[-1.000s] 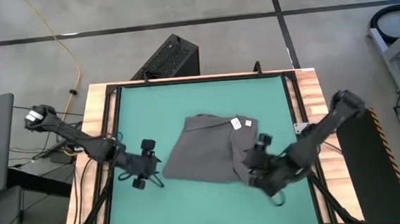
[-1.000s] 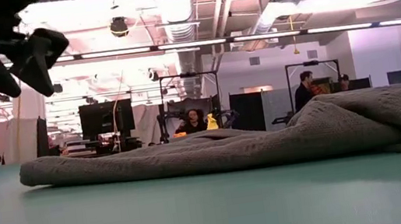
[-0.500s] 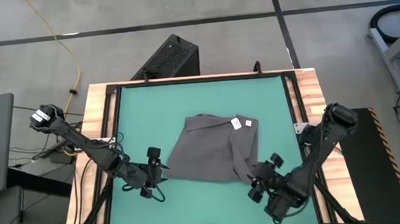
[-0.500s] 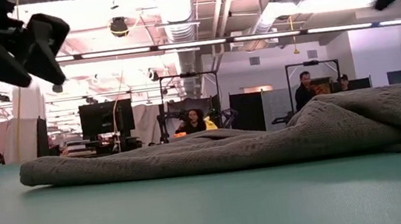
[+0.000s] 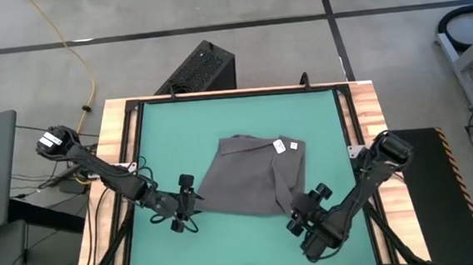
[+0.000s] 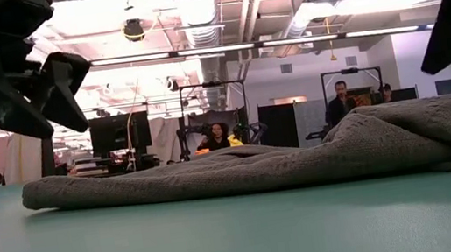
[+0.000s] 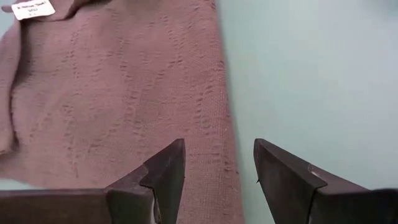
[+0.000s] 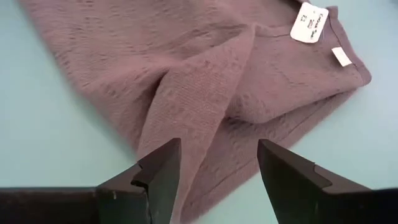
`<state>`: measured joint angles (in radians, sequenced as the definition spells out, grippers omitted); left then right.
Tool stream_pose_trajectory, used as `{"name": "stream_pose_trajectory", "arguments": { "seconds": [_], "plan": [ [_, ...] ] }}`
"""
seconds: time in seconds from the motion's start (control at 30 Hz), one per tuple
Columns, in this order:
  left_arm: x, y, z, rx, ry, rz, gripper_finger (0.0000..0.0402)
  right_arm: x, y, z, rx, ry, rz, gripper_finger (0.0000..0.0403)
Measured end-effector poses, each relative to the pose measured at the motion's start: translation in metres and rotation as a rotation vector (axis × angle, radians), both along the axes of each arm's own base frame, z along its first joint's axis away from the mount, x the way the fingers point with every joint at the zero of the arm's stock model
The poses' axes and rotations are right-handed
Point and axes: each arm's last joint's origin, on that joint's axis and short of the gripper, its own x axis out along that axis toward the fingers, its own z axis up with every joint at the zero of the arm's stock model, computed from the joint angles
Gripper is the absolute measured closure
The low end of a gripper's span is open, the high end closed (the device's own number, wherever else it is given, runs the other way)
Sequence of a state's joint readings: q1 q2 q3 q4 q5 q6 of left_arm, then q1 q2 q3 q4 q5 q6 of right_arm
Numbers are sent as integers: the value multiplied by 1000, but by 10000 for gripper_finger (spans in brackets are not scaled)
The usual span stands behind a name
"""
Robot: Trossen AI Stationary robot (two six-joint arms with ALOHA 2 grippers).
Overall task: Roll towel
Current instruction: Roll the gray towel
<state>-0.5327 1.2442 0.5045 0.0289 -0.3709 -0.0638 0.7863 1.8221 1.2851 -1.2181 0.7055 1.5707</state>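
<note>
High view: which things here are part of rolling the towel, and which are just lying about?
Part of the job:
- towel, partly folded on the green mat
- left gripper, open at the towel's left edge
- right gripper, open at its near right corner

Lying about:
- black box on the floor beyond the table
- yellow cable on the floor
</note>
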Motion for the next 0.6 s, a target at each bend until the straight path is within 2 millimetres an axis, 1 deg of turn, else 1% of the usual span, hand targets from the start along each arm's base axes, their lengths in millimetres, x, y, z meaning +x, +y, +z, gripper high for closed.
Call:
{"name": "stream_pose_trajectory", "arguments": {
  "seconds": [0.13,0.3,0.43,0.5,0.6],
  "plan": [
    [1,0,1,12,-7,-22,221,3,-4,-6,28,-8,-20,165],
    [5,6,1,18,-2,-45,221,4,-5,-26,123,-50,-46,164],
    [8,13,1,25,6,-55,221,3,-5,-35,149,-76,-46,169],
    [10,17,0,22,11,-64,221,3,-5,-35,148,-75,-44,187],
    [19,21,-5,-8,15,-97,221,3,-5,-35,138,-60,-27,241]
  ]
}}
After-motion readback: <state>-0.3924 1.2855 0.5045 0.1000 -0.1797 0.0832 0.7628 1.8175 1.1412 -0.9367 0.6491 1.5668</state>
